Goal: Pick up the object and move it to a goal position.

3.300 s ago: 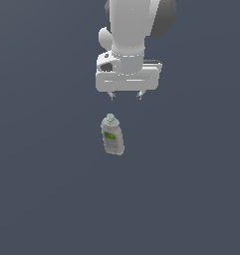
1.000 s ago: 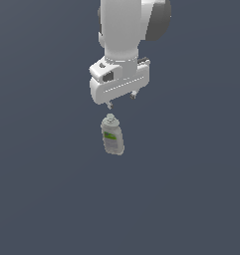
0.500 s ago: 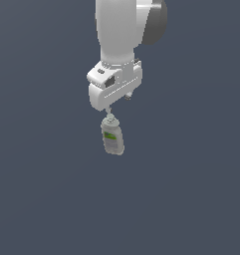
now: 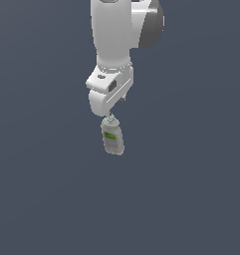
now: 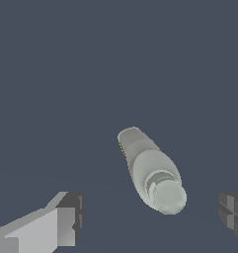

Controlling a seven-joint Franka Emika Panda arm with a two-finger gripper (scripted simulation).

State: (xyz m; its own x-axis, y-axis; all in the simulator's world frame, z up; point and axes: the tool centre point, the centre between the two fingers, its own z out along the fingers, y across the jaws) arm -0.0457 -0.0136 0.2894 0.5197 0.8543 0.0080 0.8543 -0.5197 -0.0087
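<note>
The gripper (image 4: 111,113) hangs directly above the bottle (image 4: 113,138), its two fingers spread wide with nothing between them yet; in the wrist view the gripper (image 5: 150,215) shows one pale finger (image 5: 51,222) and one darker finger (image 5: 232,210) standing well apart on either side of the bottle (image 5: 150,170), neither touching it. As for progress, I judge the task to be in its approach stage: the bottle is not grasped, not lifted, and no goal marker shows in either picture, so the closing, the lift and the carry to the goal are all left to do. The arm (image 4: 114,35) comes down nearly vertical from the upper edge of the exterior view, its wrist turned so that the white hand (image 4: 107,89) sits at a slant over the bottle's rounded cap (image 5: 167,197). The bottle stands upright on the plain dark surface (image 4: 191,189), near the middle of what the exterior view shows and far from every visible edge, its green label patch (image 4: 110,135) facing that camera. The cap lies just under the fingertips, though whether they have reached its height cannot be told for certain.
</note>
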